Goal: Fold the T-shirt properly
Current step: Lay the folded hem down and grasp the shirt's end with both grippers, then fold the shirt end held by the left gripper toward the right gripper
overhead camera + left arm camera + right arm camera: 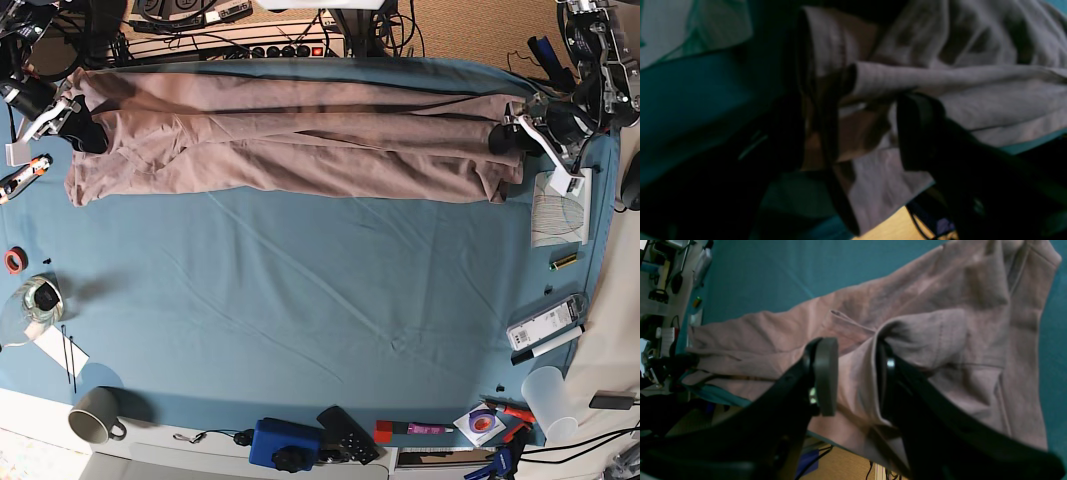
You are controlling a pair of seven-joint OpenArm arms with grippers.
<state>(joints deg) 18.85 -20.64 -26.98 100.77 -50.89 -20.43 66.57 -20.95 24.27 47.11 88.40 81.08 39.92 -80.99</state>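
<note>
The dusty-pink cotton T-shirt (290,145) is stretched along the far edge of the teal-covered worktop (320,300). Its fabric is grasped by the right gripper (853,376) and lies between the open fingers of the left gripper (853,130).

The table (300,300) wears a teal-blue cover. The T-shirt (290,140) lies stretched along its far edge. Near the front edge sit 1 grey mug (95,415), a blue box (283,443) and a clear cup (550,395).
</note>
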